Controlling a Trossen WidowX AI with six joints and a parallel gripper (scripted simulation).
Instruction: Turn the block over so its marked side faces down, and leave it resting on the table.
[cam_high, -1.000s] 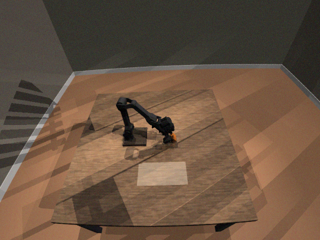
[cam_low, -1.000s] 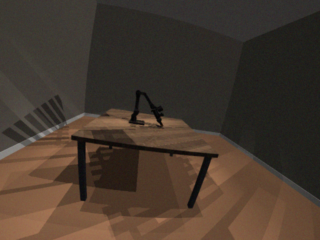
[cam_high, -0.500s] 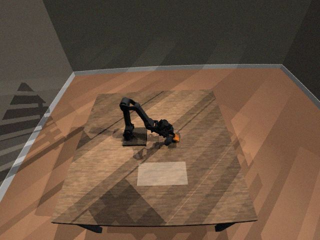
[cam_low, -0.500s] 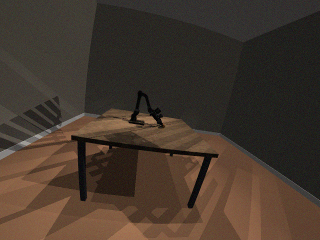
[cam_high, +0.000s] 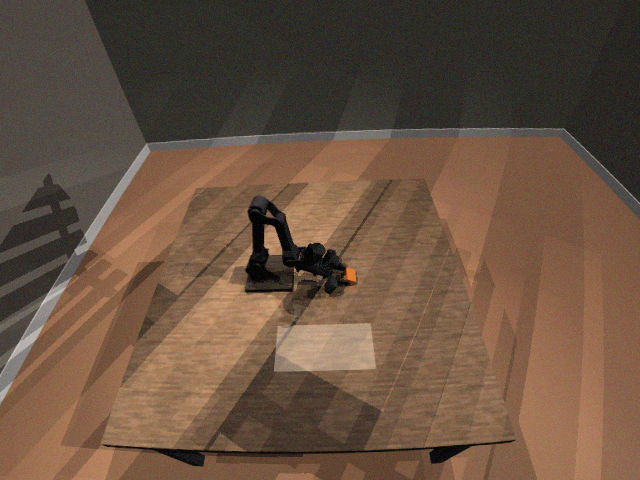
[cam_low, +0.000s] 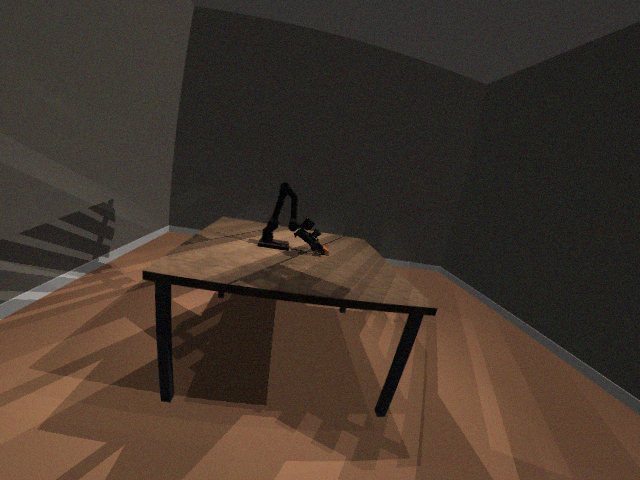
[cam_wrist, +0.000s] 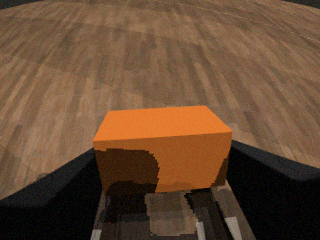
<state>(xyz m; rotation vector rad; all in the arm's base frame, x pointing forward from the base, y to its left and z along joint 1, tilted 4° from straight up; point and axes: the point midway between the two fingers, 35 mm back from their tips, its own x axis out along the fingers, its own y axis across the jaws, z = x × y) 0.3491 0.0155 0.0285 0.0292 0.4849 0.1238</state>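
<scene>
An orange block (cam_high: 351, 275) (cam_low: 326, 251) (cam_wrist: 163, 143) sits between the two dark fingers of my gripper (cam_high: 343, 277) (cam_wrist: 163, 160), which is shut on it. The arm reaches low and forward from its base (cam_high: 268, 281), with the gripper tilted nearly level just above the wooden table (cam_high: 206, 361) (cam_low: 232, 263). In the wrist view the block's top and front faces are plain orange, partly in shadow; no mark shows on them. I cannot tell whether the block touches the table.
A pale rectangular patch (cam_high: 324, 347) lies on the table in front of the arm. The table's front edge (cam_low: 289, 297) is far from the gripper. Light and shadow bands cross the table and floor.
</scene>
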